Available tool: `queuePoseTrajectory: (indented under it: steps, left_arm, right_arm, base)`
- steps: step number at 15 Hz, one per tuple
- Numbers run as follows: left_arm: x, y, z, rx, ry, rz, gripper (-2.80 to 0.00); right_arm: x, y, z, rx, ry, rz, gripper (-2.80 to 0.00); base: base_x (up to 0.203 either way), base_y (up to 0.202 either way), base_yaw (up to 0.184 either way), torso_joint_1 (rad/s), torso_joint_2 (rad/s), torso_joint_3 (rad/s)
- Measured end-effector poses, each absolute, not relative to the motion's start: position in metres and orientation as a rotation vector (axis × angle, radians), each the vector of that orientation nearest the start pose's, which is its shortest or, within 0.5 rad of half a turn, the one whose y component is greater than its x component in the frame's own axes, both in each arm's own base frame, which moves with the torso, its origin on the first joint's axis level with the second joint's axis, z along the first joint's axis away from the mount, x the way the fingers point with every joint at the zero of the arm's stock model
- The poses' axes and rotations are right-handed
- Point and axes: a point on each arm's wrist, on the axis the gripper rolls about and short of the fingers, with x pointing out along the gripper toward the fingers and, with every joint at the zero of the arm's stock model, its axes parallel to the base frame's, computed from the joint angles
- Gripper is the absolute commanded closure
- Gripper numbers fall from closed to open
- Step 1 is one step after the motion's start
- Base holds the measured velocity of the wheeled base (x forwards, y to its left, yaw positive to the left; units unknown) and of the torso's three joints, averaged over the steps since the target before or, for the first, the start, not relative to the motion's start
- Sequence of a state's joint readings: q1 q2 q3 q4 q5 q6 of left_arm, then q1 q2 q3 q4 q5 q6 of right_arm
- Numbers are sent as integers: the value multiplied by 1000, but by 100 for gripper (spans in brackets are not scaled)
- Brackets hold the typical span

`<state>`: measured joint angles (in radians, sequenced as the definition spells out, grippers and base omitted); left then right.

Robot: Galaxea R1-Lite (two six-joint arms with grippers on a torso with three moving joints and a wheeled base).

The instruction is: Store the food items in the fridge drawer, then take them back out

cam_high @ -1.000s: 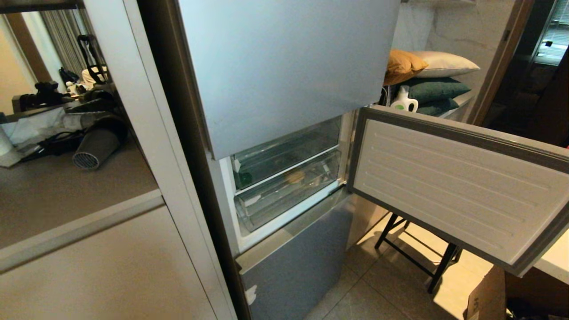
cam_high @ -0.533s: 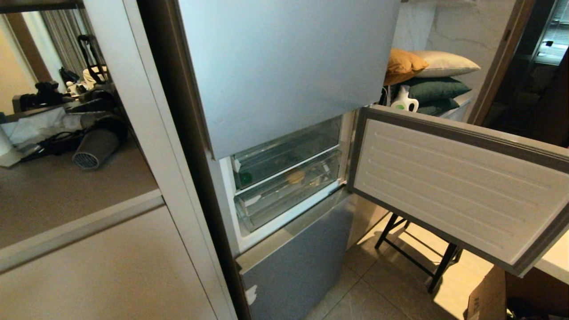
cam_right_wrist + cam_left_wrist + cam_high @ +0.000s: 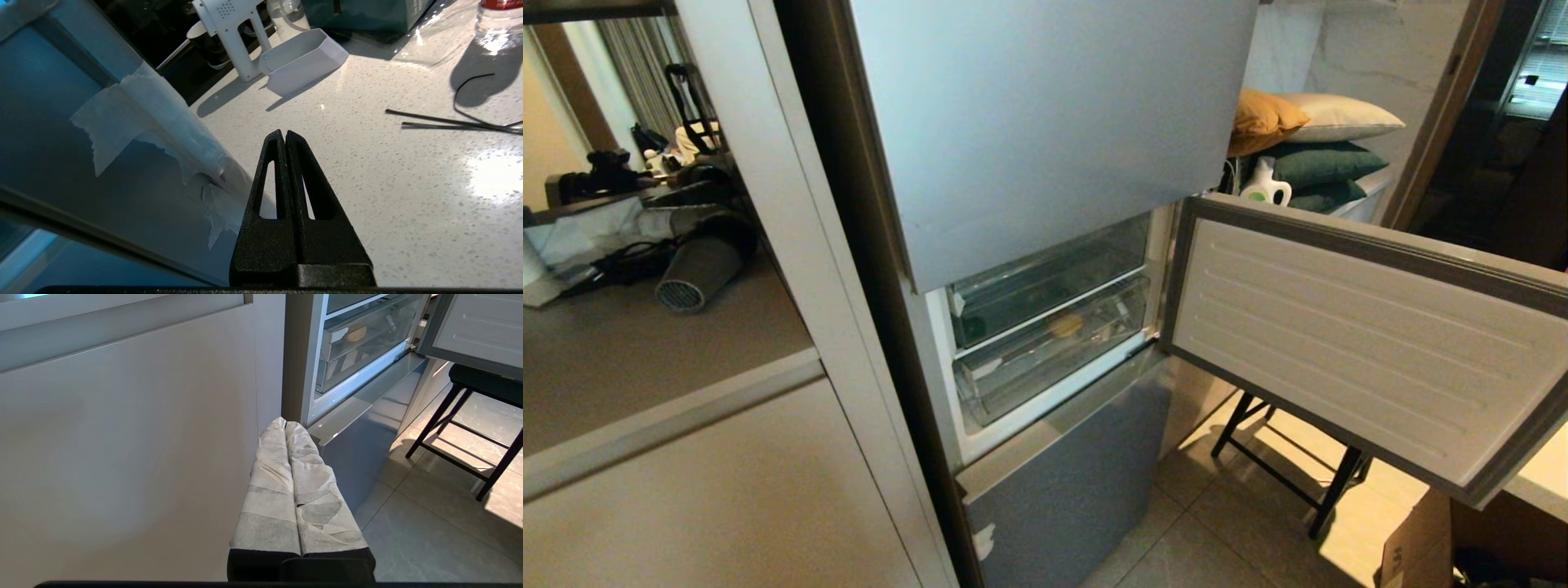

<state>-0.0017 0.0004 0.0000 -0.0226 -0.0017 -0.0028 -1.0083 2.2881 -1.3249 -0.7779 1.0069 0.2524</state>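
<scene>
The fridge's middle door [image 3: 1364, 343] stands swung open to the right. Behind it the transparent fridge drawer [image 3: 1045, 367] sits pushed in. The tan potato [image 3: 1066, 325] shows through the clear plastic, and again in the left wrist view as the potato [image 3: 354, 334] inside the drawer [image 3: 380, 343]. A dark green shape [image 3: 970, 331], probably the pepper, shows at the left end behind the plastic. Neither gripper is in the head view. My left gripper [image 3: 285, 424], its fingers wrapped in white tape, is shut and hangs low beside the cabinet panel. My right gripper [image 3: 284, 132] is shut and empty above a white speckled countertop [image 3: 408, 196].
A black stool [image 3: 1282, 465] stands under the open door, with a cardboard box [image 3: 1421, 547] at the lower right. On the countertop are a white container [image 3: 302, 59], a clear water bottle [image 3: 500, 20] and black cables [image 3: 457, 122]. A taped blue-grey panel [image 3: 102, 163] runs beside my right gripper.
</scene>
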Motion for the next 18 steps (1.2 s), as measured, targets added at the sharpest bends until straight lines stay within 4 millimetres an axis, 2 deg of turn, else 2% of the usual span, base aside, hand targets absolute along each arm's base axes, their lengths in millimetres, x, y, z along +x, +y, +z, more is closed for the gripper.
queuePoseTrajectory:
  steps: [4, 18]
  left_arm:
    - [-23, 0, 78, -3, -22, -3, 0]
    - [-23, 0, 78, -3, -22, -3, 0]
  right_arm:
    - [253, -366, 110, 432, 104, 0, 0]
    - [227, -328, 117, 481, 141, 24, 0]
  base:
    - [0, 0, 0, 0, 0, 0]
    - [0, 0, 0, 0, 0, 0]
